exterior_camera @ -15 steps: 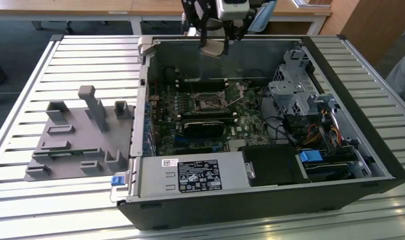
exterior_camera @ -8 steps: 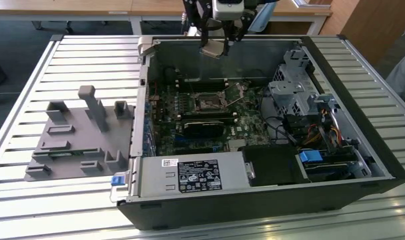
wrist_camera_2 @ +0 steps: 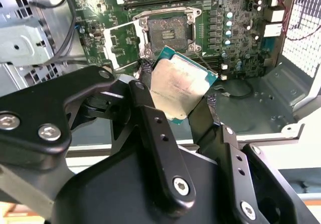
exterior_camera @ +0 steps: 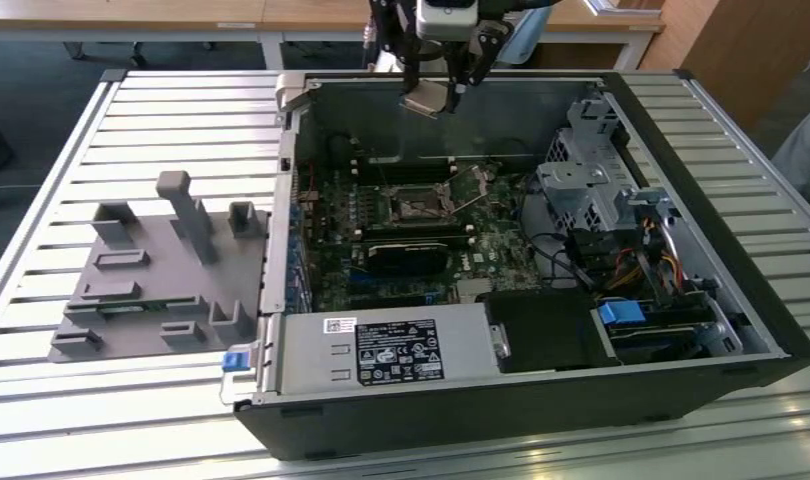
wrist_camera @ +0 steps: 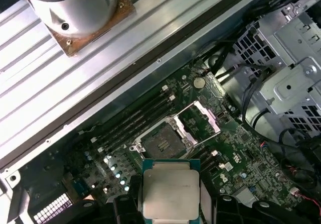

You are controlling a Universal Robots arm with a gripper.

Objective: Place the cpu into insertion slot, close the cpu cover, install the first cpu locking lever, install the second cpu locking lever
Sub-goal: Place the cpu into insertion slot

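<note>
Closed on the cpu point(wrist_camera_2: 183, 83), my claw point(wrist_camera_2: 175, 96) pinches it by two opposite edges, and its silvery top shows in both wrist views. In the exterior view I hang over the open computer case point(exterior_camera: 512, 400), near its wall at the top of that view, with the chip tilted between my fingers. It is well apart from the insertion slot point(wrist_camera: 163, 142) on the green circuit board point(wrist_camera: 241, 158). The slot's dark contacts lie uncovered. Just beside the slot, the cpu cover point(wrist_camera: 200, 119) stands swung open.
</note>
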